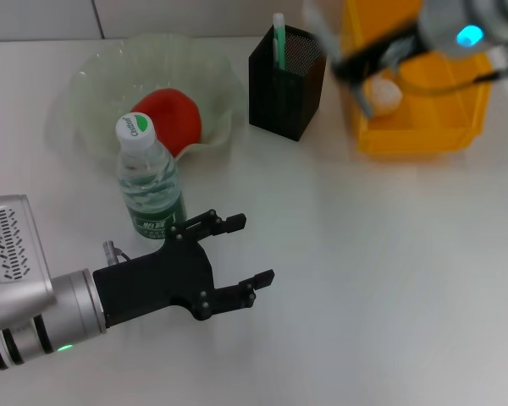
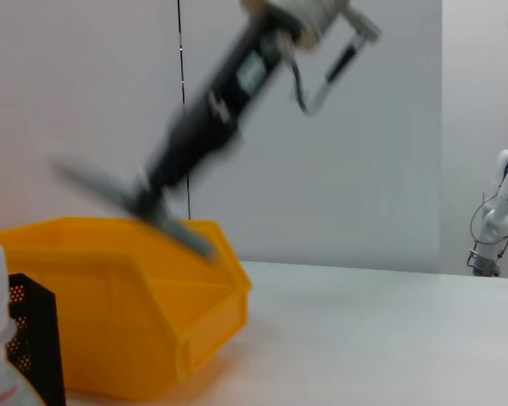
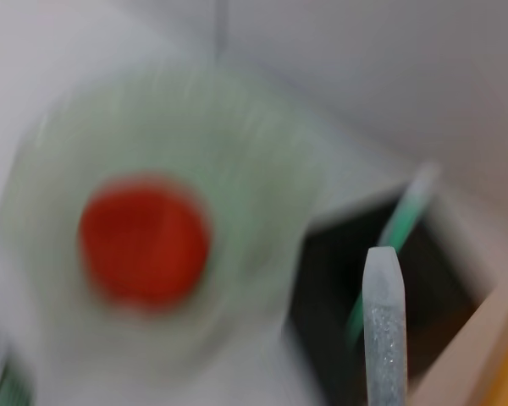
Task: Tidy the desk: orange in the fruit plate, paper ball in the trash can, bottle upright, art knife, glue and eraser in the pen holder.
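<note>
Hovering over the trash can (image 1: 423, 110), the blurred right gripper (image 1: 377, 80) seemed to carry a grey speckled stick (image 3: 384, 330), probably the glue; its jaws were clamped. The paper ball (image 1: 386, 91) lay inside the can. The left gripper (image 1: 245, 251) hung above the counter (image 1: 389, 279) with jaws apart, holding nothing, just beside the upright bottle (image 1: 150, 182). The orange (image 1: 168, 118) sat in the fruit plate (image 1: 212, 80), and the art knife (image 1: 279, 38) stood in the pen holder (image 1: 285, 80).

Judging from the blur, the right arm was moving fast; the stick could miss the narrow holder, strike its rim or tip it. The left arm might knock the bottle over.

The counter was plain white and smooth, with pale walls behind.
</note>
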